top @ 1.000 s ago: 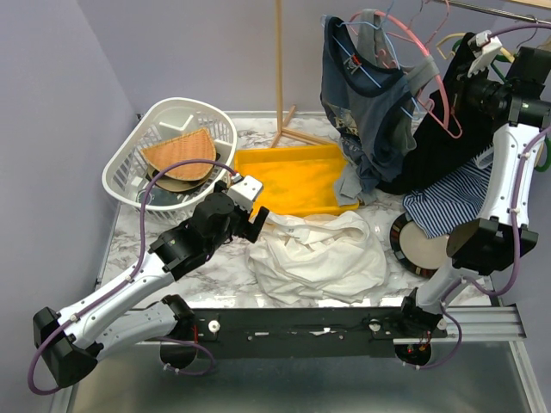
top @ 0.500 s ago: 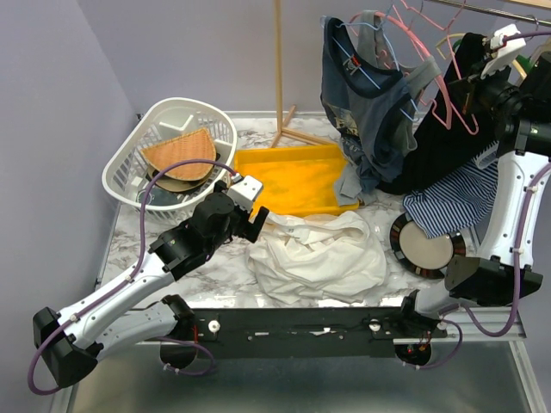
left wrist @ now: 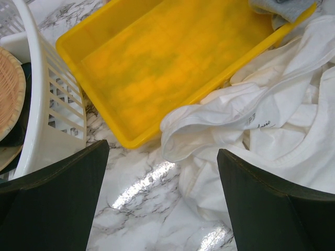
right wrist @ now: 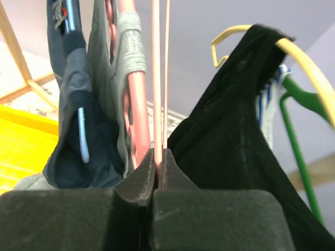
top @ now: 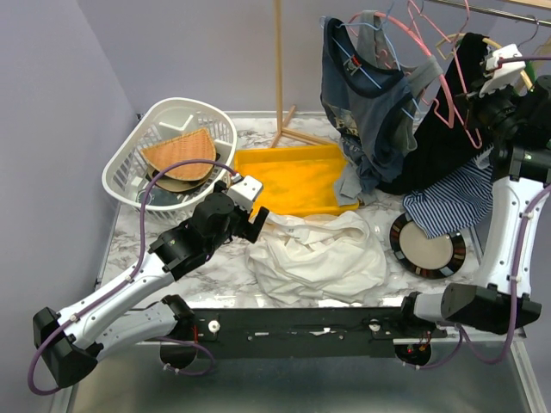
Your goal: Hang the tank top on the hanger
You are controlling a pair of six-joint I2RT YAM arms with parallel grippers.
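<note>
The off-white tank top [top: 318,256] lies crumpled on the marble table, its far edge against the yellow tray; the left wrist view shows its folds [left wrist: 261,120]. My left gripper [top: 256,217] hovers open just left of it, and between its fingers [left wrist: 162,150] are bare table and the cloth's edge. The slim pink wire hanger [top: 469,120] is up at the back right among the hung clothes. My right gripper [top: 482,101] is raised there and shut on the hanger's wire [right wrist: 157,78], jaws [right wrist: 158,157] pinching it.
A white laundry basket [top: 116,172] with a woven hat stands at back left, the yellow tray [top: 293,176] beside it. A blue-grey shirt [top: 362,103] on a thick pink hanger, a black top [top: 435,151] and striped cloth [top: 452,200] crowd the right. A wooden pole [top: 278,60] rises behind.
My right arm has risen and swung right, carrying the pink wire hanger up with it. The left arm and the tank top have not moved.
</note>
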